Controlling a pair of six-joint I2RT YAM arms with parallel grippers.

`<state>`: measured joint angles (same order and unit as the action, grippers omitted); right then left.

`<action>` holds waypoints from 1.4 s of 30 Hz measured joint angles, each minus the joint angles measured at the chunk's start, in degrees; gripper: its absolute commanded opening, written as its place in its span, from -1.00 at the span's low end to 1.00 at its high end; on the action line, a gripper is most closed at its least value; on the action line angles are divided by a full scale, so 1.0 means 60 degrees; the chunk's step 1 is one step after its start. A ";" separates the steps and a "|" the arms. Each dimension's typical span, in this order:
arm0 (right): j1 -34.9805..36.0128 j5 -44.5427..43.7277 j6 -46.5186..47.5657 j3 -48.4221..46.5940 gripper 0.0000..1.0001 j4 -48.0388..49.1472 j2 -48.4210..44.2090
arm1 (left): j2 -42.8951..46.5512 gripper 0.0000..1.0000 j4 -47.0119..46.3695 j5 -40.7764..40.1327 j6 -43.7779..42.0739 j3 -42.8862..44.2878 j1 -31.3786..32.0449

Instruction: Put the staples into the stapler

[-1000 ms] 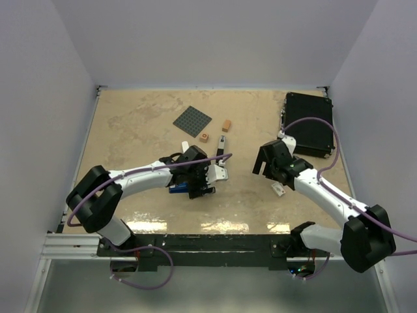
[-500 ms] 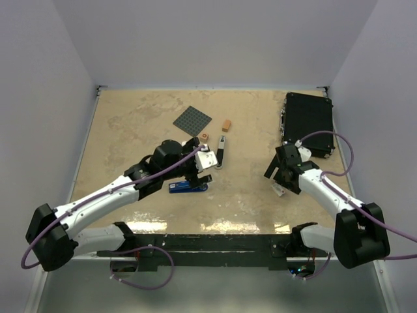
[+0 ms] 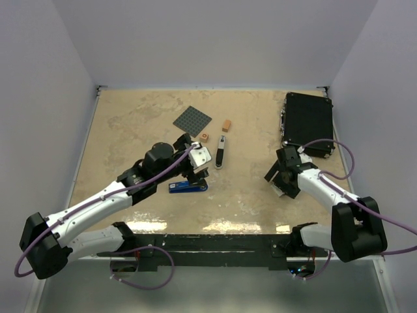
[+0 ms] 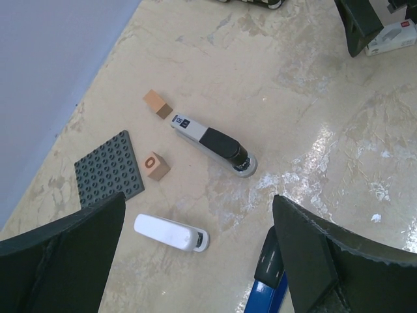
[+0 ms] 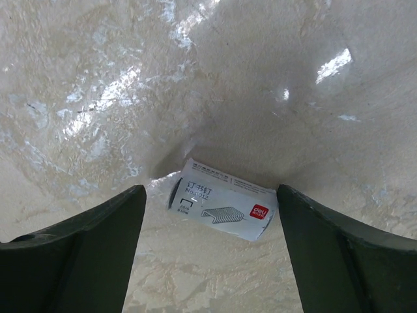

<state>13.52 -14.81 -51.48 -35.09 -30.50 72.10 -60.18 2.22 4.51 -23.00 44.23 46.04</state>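
Right tool (image 5: 210,197) is sitting released, fingers straddling the staple box (image 5: 221,210). The box is lying flat on the bench (image 5: 98,78), at roughly 4 o'clock from bench centre in the top view. There's a clear gap on the box's 9 o'clock side and barely any at 3 o'clock.

Risks:
- The box is thin, so the fingers could be scraping the bench or pinching over it.
- An off-centre squeeze could be skating or spinning it.
- Clamping too hard could be crushing the card and spilling staples.

Left tool (image 4: 199,199) is hanging wide open, holding nothing, over the blue stapler (image 4: 268,280).

In the left wrist view, the white stapler (image 4: 171,233) is lying at 10 o'clock of it and the black-and-grey stapler (image 4: 214,144) at 11. That's a wrong-target risk. No magazine is visibly open.
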 measured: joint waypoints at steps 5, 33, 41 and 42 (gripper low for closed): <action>0.0080 0.0164 0.0142 -0.0007 0.24 0.0120 0.0175 | 0.0113 1.00 0.0000 -0.0044 -0.0007 0.0000 0.0000; 0.4040 0.0688 0.2878 -0.3457 0.72 -0.0164 0.2900 | -0.0164 0.99 -0.0761 0.0663 0.0852 -0.0015 0.0000; 0.2171 0.1931 0.2404 -0.1570 0.27 0.1002 -0.0066 | -0.2011 0.91 -0.0987 0.2087 0.0820 0.0237 0.0033; 0.1927 0.2087 0.2269 -0.1180 0.23 0.1206 -0.0368 | -0.2412 0.90 -0.0907 0.2259 0.0750 0.0408 0.0047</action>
<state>25.08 -2.28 -37.87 -42.17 -23.27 69.89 -74.65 -3.22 18.06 -18.50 46.68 46.33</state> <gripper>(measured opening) 0.667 0.967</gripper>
